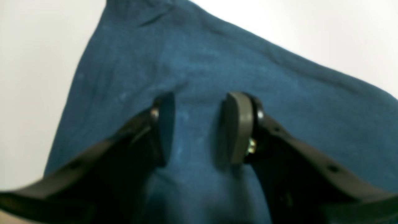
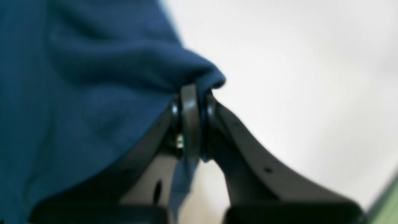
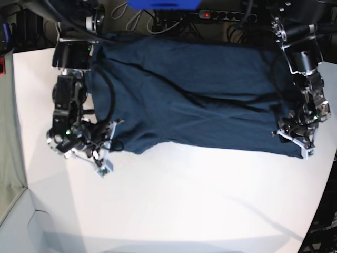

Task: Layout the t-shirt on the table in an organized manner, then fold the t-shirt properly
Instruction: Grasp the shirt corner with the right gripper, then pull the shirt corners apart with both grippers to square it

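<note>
One dark blue t-shirt spread across the upper half of a white table, with two robot arms at its lower corners.

The table is smooth, matte and white, filling the lower part of the base view; its curved edge runs down the left side. Dark cables and a power strip with a red light line the top of the frame. One shirt lies wrinkled, stretching from upper left to right. The right gripper (at the lower left of the base view) is clamped on a bunched fold of the shirt's edge. The left gripper, at the right side, has its two pads spread apart over flat cloth, gripping nothing.
</note>
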